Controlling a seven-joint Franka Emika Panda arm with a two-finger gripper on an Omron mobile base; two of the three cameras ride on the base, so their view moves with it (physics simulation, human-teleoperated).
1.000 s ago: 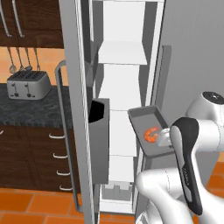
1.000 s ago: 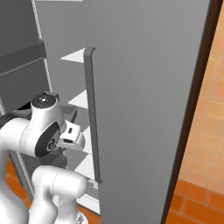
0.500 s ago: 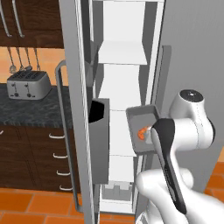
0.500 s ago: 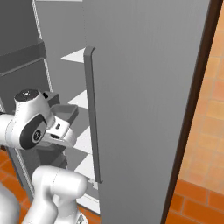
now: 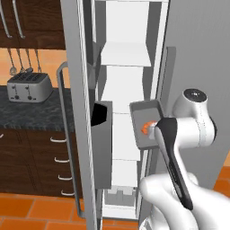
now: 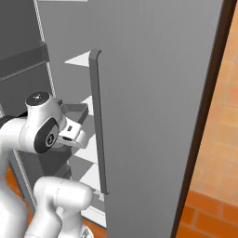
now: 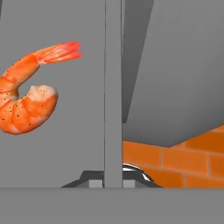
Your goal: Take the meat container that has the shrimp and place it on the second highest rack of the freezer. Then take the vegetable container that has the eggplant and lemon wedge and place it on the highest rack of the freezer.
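Meat container (image 6: 74,110) beside freezer door (image 6: 153,93)

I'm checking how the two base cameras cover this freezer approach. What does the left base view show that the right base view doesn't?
The left base view alone shows the shrimp lying in the meat container, plus a toaster on the dark counter and utensils hanging above it. The right base view alone shows the orange brick wall beyond the freezer door's edge. Both show the container held up at the open freezer, the white racks inside, and the door handle.
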